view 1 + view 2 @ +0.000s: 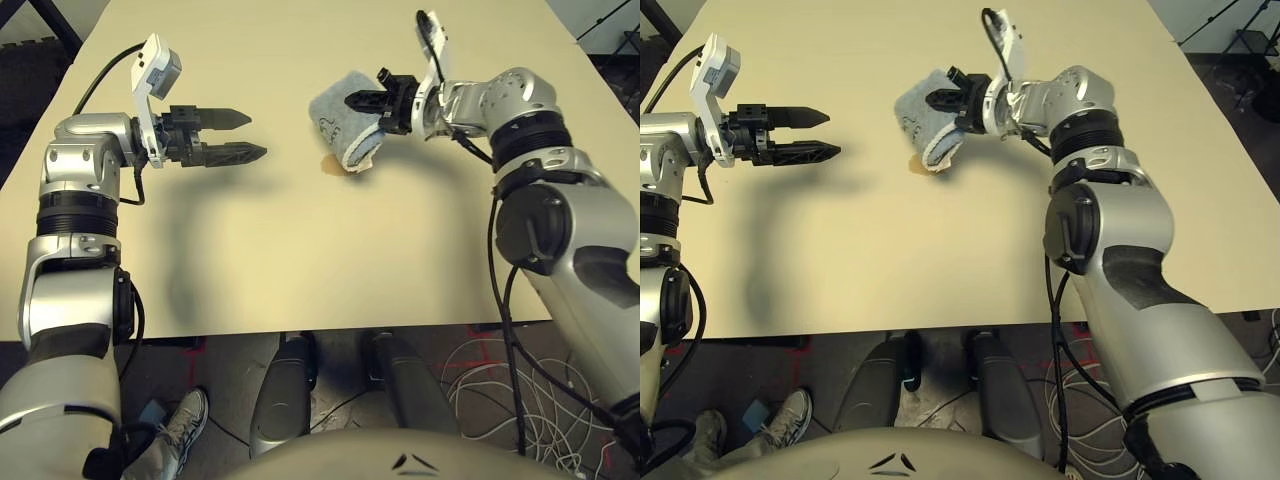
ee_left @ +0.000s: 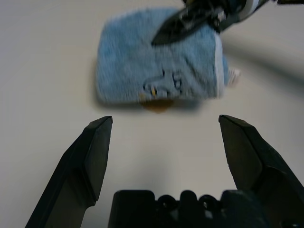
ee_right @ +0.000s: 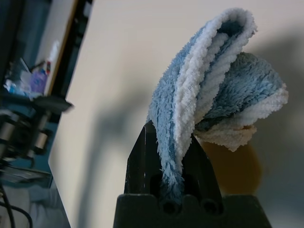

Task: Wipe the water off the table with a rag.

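I have the right claw (image 1: 362, 100) pinched tight on the rag (image 1: 343, 122), its two black fingers closed on a fold of the blue terry cloth. From the right wrist camera the cloth stands up between the fingers and folds over, with its white edge hanging at the low end. The rag hangs out over the middle of the worktop (image 1: 300, 260), well away from every edge, and a small dark logo shows on its upper face. It is held up off the surface.

The spill (image 1: 328, 165) is a small amber-brown blotch on the worktop, peeking out from under the rag's near edge, so the rag hangs right over it. In the left wrist camera I see the same blotch (image 2: 158, 105) just at the cloth's rim.

My left claw (image 1: 245, 135) hangs above the worktop toward its left side, fingers spread well apart and holding nothing, pointing across at the rag and well apart from it.
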